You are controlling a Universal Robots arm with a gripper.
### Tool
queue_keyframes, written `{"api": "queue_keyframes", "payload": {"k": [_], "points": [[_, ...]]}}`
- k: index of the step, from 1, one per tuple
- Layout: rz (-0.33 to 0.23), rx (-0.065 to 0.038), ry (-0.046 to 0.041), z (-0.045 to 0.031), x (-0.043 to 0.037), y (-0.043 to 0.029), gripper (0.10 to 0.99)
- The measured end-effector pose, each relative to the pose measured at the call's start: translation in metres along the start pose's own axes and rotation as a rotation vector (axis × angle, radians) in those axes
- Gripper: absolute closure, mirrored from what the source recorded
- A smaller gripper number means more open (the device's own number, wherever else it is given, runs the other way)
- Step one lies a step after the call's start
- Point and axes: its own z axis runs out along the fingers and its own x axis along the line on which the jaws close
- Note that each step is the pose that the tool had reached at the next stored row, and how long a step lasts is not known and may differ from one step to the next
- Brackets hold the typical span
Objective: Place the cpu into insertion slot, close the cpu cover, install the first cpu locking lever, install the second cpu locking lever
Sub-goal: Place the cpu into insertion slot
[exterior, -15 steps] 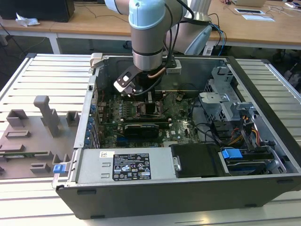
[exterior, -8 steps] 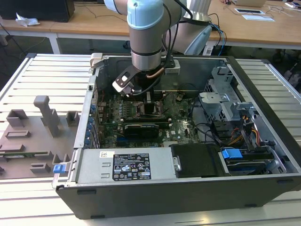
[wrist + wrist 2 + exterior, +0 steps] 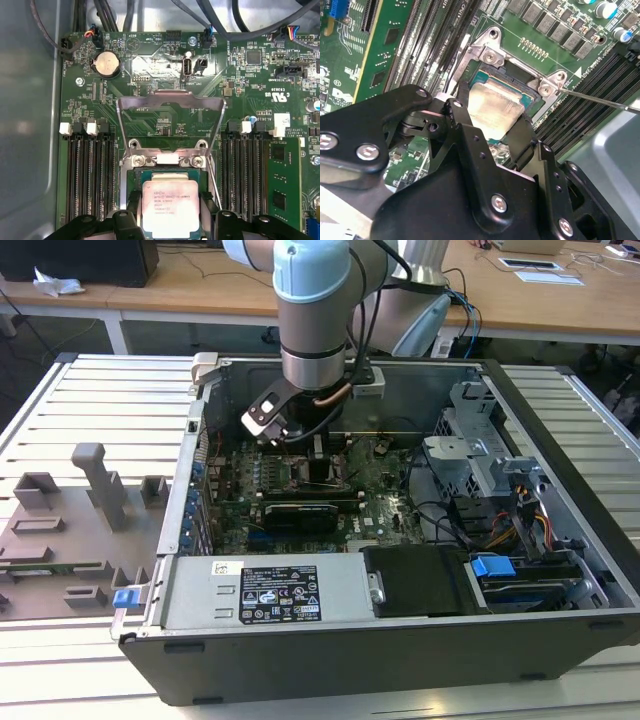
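Observation:
In both wrist views the cpu (image 3: 170, 205) (image 3: 492, 105), a flat square chip with a dull silver top, lies in the insertion slot (image 3: 517, 75), whose dark rim shows around it. My gripper (image 3: 170, 212) (image 3: 490, 122) straddles the chip, its black fingers (image 3: 460, 117) lying against two opposite edges. The cpu cover (image 3: 170, 101), a grey metal frame with a big window, stands swung open behind the socket. A thin locking lever rod (image 3: 600, 99) sticks out beside the socket. In the exterior view the gripper (image 3: 300, 435) hangs low over the green motherboard (image 3: 385, 495) inside the open case.
Black memory slots (image 3: 90, 170) (image 3: 245, 170) flank the socket. A coin battery (image 3: 106, 63) and cable plugs sit beyond the cover. The case holds a power supply (image 3: 270, 595) and a drive cage (image 3: 480, 455). A grey fixture plate (image 3: 80, 510) lies on the exterior view's left.

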Motion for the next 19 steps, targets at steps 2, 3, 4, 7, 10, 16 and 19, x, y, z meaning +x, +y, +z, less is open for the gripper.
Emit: {"api": "queue_keyframes", "payload": {"k": [2,3,4,7,10,16,19], "points": [[0.0,0.0,0.0,0.0001,0.0002,-0.0001,0.541],[0.0,0.0,0.0,0.0002,0.0003,-0.0003,0.541],[0.0,0.0,0.0001,0.0003,0.0004,-0.0002,0.541],[0.0,0.0,-0.0001,0.0009,0.0005,-0.0004,0.541],[0.0,0.0,0.0001,0.0011,0.0006,-0.0003,0.541],[0.0,0.0,0.0,0.0013,0.0005,-0.0004,0.471],[-0.003,0.0,-0.0032,0.0009,0.0003,-0.0003,0.471]]}}
